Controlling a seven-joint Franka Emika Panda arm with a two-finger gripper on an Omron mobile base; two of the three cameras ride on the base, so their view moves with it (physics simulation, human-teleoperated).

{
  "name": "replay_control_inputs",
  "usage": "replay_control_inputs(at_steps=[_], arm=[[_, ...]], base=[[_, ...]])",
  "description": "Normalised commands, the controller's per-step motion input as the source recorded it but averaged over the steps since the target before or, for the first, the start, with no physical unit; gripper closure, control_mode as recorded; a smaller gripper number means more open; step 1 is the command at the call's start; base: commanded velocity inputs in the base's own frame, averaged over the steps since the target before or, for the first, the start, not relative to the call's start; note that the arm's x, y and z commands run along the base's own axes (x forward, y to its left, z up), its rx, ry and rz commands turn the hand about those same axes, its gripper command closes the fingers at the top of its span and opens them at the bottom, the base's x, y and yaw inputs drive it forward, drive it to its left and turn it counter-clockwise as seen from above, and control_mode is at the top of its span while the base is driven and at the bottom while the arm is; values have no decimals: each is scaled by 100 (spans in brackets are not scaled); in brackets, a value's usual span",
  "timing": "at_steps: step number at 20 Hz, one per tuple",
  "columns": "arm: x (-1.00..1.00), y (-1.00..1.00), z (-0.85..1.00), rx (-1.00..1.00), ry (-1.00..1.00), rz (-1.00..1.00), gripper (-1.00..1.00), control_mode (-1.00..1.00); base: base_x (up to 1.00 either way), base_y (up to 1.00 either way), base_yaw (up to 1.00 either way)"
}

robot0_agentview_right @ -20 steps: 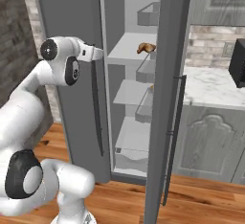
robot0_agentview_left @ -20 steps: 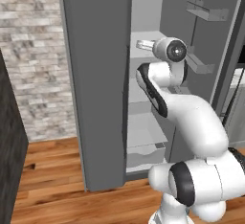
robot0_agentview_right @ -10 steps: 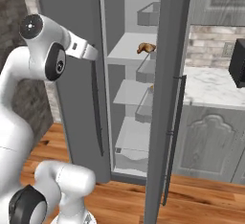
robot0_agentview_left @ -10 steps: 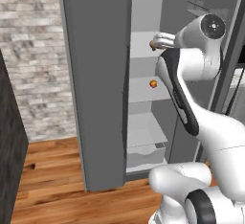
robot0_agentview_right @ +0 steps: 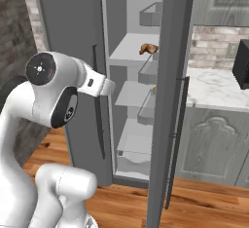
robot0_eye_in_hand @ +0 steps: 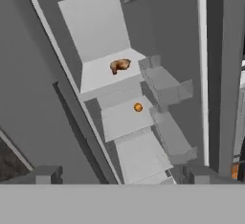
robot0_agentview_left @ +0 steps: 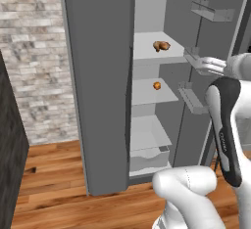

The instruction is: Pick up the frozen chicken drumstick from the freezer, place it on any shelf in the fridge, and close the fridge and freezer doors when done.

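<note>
The frozen chicken drumstick (robot0_agentview_left: 161,45) (robot0_agentview_right: 148,49) (robot0_eye_in_hand: 119,65), tan-brown and lumpy, lies on the upper shelf (robot0_agentview_left: 147,52) of the open freezer (robot0_agentview_left: 152,8), the narrow pale grey compartment. Its door (robot0_agentview_left: 220,27) (robot0_agentview_right: 175,76) stands open to the right and carries grey bins. The wider fridge door (robot0_agentview_left: 98,76) (robot0_agentview_right: 73,17) on the left is closed. My gripper (robot0_agentview_left: 196,64) (robot0_agentview_right: 111,85) (robot0_eye_in_hand: 123,177) hangs in front of the open compartment, well short of the drumstick. It is open and holds nothing.
A tiny orange ball (robot0_agentview_left: 157,85) (robot0_eye_in_hand: 138,107) sits on the shelf below the drumstick, and a drawer (robot0_agentview_left: 147,157) fills the bottom. A marble counter (robot0_agentview_right: 214,88) with a black appliance (robot0_agentview_right: 241,56) lies right of the open door. A brick wall (robot0_agentview_left: 34,52) and a wooden floor (robot0_agentview_left: 54,194) are on the left.
My arm has swung down and to the right, away from the compartment's opening, so the drumstick and the ball now show in the left base view. The drumstick has not moved.
</note>
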Motion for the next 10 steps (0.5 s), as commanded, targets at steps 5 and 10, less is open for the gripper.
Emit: replay_control_inputs(at_steps=[5, 10], arm=[[-100, -100, -2, 20, 0, -1, -100, -100], [-100, -100, 0, 25, 0, -5, -100, -100]], base=[[0, 0, 0], [0, 0, 0]])
